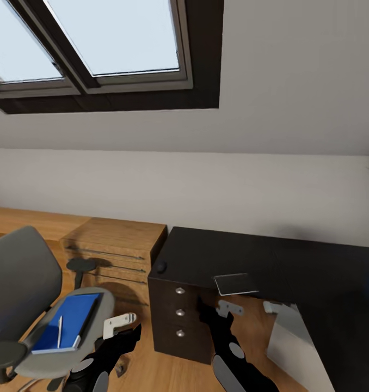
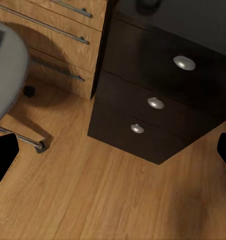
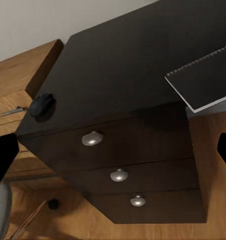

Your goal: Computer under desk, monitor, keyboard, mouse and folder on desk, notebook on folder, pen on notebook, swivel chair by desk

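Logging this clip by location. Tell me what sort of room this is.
Probably a home office corner in an attic bedroom: a black desk with a drawer unit, a grey swivel chair carrying a blue folder, and a skylight in the sloped ceiling.

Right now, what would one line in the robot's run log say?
folder: on swivel chair, pen on top | notebook: overhanging desk edge | mouse: desk corner | both hands empty

Skylight window (image 1: pixel 114 38) in sloped ceiling, low wooden drawer unit (image 1: pixel 116 245), wooden floor (image 2: pixel 108 195)
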Controlling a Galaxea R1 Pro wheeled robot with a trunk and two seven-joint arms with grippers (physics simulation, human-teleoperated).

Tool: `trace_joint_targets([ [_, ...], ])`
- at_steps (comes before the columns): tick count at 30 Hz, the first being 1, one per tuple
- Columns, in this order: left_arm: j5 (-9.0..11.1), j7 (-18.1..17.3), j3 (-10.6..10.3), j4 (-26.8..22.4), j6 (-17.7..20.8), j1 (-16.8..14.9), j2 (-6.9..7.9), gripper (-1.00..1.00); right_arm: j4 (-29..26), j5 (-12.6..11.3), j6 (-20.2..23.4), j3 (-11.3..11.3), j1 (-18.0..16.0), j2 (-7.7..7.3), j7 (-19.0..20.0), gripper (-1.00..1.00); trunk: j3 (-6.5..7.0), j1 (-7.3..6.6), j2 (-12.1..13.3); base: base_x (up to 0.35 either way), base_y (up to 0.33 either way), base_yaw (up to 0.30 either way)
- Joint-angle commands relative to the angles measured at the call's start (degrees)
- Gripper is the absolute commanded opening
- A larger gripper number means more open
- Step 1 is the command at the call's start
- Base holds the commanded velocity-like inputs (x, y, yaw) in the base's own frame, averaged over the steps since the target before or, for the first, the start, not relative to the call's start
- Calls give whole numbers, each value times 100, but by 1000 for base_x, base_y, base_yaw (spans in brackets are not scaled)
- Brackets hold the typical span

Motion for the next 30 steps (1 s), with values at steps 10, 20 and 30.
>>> trace_joint_targets([
  [10,60,51,-6,-7,17,-3,0,100,-2,-60,-44,25,-7,-1,-32,100,5,4,-5,328,0,268],
  [20,55,51,-6,-7,19,-3,0,100,-2,-60,-44,25,-7,-3,-31,100,5,4,-5,298,0,280],
  [30,52,51,-6,-7,16,-3,0,100,-2,-60,-44,23,-7,-3,-26,100,-14,4,-5,266,-7,279],
])
